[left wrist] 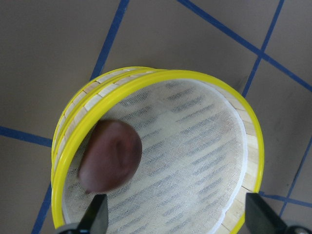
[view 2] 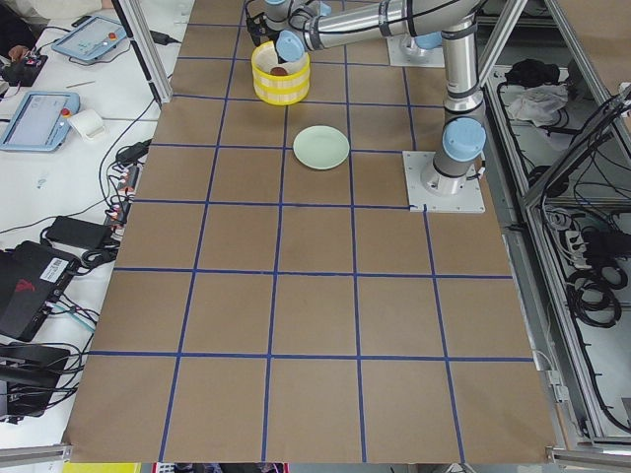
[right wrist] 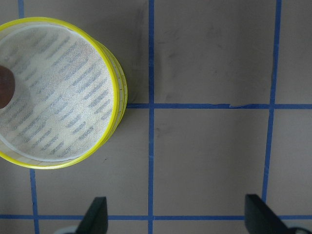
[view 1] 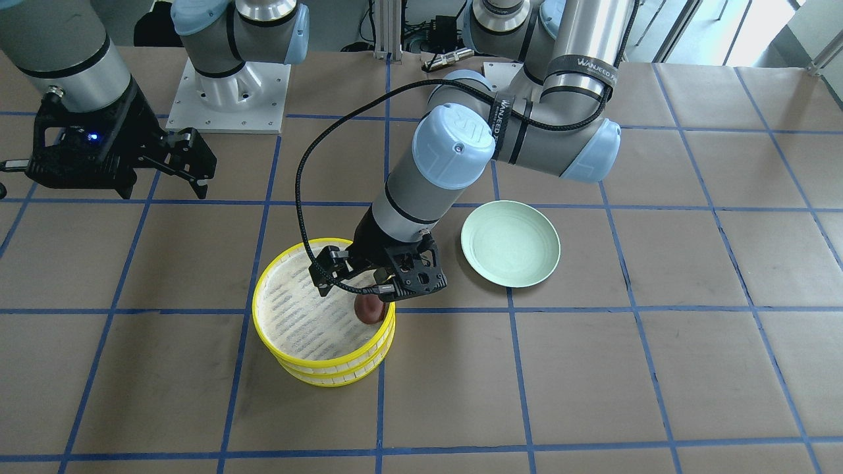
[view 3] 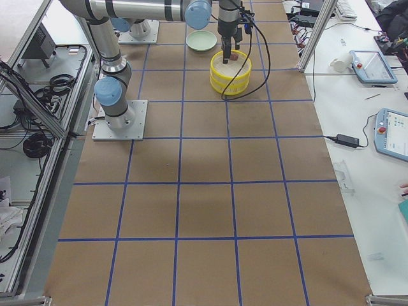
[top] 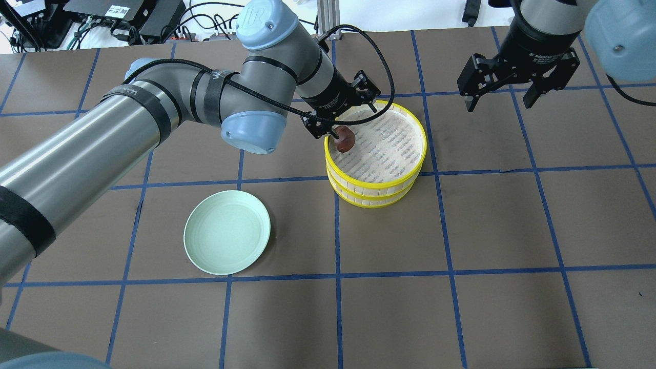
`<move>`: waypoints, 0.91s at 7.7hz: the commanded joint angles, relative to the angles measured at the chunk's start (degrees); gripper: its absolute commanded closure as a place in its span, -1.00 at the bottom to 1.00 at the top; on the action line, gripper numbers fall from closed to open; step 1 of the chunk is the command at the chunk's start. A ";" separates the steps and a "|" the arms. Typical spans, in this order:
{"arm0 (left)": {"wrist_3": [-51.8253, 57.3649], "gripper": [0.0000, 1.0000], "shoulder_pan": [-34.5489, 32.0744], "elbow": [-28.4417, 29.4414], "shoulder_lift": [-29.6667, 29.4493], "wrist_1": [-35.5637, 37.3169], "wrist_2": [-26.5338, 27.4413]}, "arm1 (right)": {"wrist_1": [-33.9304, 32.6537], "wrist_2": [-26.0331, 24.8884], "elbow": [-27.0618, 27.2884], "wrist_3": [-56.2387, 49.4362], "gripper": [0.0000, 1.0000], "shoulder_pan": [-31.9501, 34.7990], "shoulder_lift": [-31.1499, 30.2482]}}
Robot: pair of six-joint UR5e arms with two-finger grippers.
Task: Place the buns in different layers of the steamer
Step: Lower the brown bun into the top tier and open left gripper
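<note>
Two yellow-rimmed steamer layers are stacked; the top layer (top: 416,163) sits on the lower layer (top: 379,201). The dark reddish-brown bun (top: 345,140) lies on the top layer's mesh floor against the rim on my left arm's side, clear in the left wrist view (left wrist: 109,156). My left gripper (top: 342,117) hovers just above it, jaws wide open, fingertips (left wrist: 97,214) apart from the bun. The creamy white bun is hidden or out of view. My right gripper (top: 505,97) is open and empty, raised beyond the steamer's far right.
A pale green plate (top: 227,231) lies bare on the brown paper in front of my left arm, also in the front-facing view (view 1: 510,243). The left arm's black cable loops over the steamer's far rim (view 1: 306,178). Blue tape lines grid the table.
</note>
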 commanded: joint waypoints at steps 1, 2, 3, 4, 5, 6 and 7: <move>-1.17 -0.97 -0.67 0.86 0.00 0.08 -1.95 | -0.06 -0.02 0.07 -0.20 -1.00 0.00 0.02; -1.17 -0.97 -0.85 1.82 0.43 -0.01 -1.96 | -0.14 -0.02 0.07 -0.20 -1.00 0.00 0.02; -0.13 -0.97 -0.16 2.79 3.05 -4.01 -0.66 | -0.14 -0.02 0.07 -0.20 -1.00 0.00 0.02; 7.28 -0.98 1.76 2.97 4.72 -11.02 5.36 | -0.06 -0.02 0.07 -0.20 -1.00 0.00 -0.06; 13.96 -1.00 4.39 2.89 5.35 -14.74 9.60 | -0.23 0.16 0.07 0.23 -1.00 0.00 -0.07; 16.03 -1.00 6.94 2.80 6.05 -18.08 12.34 | -0.14 0.24 0.07 0.50 -1.00 0.00 -0.07; 22.32 -1.00 9.23 1.93 7.54 -21.08 17.58 | -0.23 0.25 0.07 0.50 -1.00 0.00 -0.07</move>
